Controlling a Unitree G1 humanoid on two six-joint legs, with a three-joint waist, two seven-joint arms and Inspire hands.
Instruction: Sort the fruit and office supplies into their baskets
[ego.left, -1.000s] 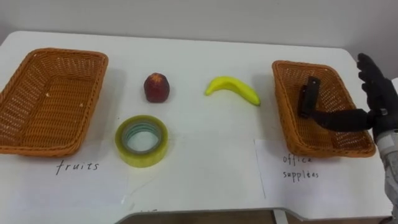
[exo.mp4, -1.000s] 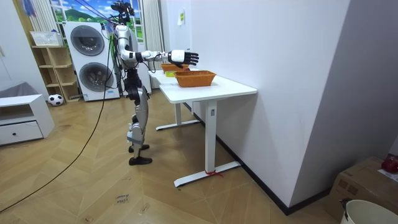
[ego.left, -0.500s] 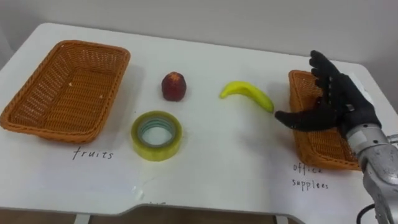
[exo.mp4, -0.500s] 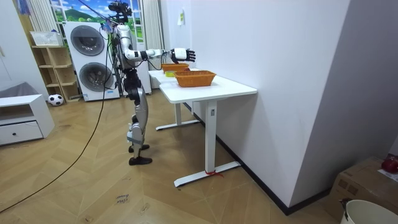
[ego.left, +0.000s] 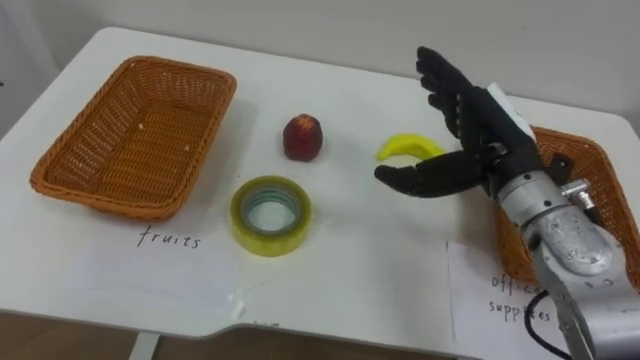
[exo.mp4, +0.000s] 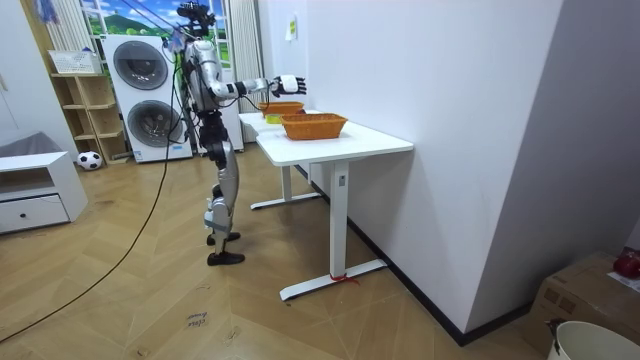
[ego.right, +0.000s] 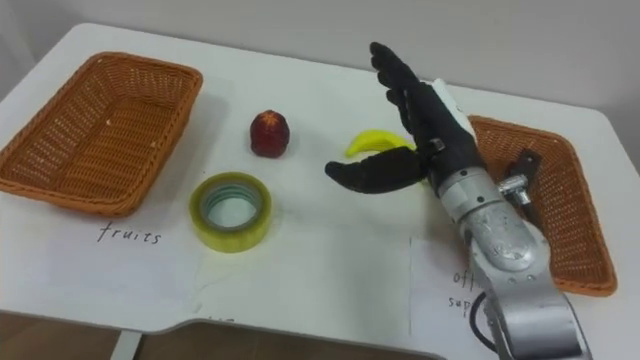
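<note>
In the left eye view, the black right hand hangs right of centre. Its fingers are straight and spread, holding nothing, and it partly covers the curved yellow banana. A small red apple and a yellow tape roll lie at centre. An orange wicker basket sits upper left and a second wicker basket at the right edge.

In the room view, the robot stands at the white table, one arm stretched over it.

In the right eye view, a black oblong tool lies inside the second wicker basket.
</note>
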